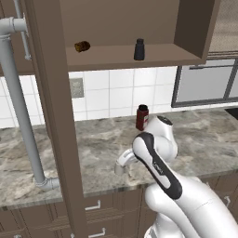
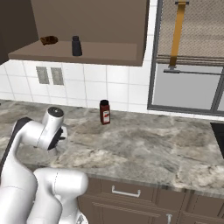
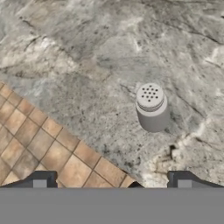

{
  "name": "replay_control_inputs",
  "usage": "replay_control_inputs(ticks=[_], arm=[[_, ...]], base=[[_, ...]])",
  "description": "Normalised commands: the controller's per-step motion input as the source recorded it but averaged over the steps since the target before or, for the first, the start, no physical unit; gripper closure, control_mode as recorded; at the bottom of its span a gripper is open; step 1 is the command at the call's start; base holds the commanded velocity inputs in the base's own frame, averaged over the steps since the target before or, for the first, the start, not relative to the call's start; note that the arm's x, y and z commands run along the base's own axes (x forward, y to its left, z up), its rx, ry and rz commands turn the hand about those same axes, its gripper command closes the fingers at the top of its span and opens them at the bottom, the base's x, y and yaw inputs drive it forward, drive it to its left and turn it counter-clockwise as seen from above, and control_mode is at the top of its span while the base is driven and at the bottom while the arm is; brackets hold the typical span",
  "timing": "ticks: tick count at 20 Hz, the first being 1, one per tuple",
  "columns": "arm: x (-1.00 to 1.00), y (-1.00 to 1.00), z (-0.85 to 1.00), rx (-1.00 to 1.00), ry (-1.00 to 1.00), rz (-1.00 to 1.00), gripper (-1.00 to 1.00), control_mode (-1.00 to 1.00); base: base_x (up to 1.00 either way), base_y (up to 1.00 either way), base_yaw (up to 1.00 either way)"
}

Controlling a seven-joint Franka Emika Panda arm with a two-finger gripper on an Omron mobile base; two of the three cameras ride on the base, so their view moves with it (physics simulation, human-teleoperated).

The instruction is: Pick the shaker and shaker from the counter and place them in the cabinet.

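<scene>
Hand view looks straight down on the pale shaker [image 3: 151,108], my gripper [image 3: 111,180] poised above the counter [image 3: 109,52] with jaws spread wide and holding nothing.

From the left base view my arm folds low over the counter's front edge, wrist bent downward. The pale shaker stands upright on the marbled stone, grey-white, its round cap dotted with small holes, standing ahead of my fingertips, a little to the right. The black shaker [image 1: 139,49] already stands upright on the cabinet [image 1: 130,58] base board, well apart from a small brown object [image 1: 82,46]. A dark red bottle [image 1: 142,117] stands on the counter near the tiled wall.
</scene>
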Motion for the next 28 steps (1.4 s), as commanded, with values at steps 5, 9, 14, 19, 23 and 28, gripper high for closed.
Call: replay_control_inputs(ticks=[5, 9, 14, 19, 23, 28], arm=[[0.16, 0.07, -0.25, -0.03, 0.0, 0.0, -1.0, -1.0], [0.11, 0.0, -0.02, -0.01, 0.0, 0.0, -1.0, -1.0], [0.05, 0.02, -0.04, 0.0, 0.0, 0.0, -1.0, -1.0], [0.07, 0.06, -0.19, 0.0, 0.0, 0.0, -1.0, -1.0], [0.14, 0.02, -0.21, 0.0, 0.0, 0.0, -1.0, -1.0], [0.17, 0.0, -0.15, 0.0, 0.0, 0.0, -1.0, -1.0]], base=[[0.0, 0.0, 0.0], [0.0, 0.0, 0.0], [0.0, 0.0, 0.0], [0.0, 0.0, 0.0], [0.0, 0.0, 0.0], [0.0, 0.0, 0.0]])
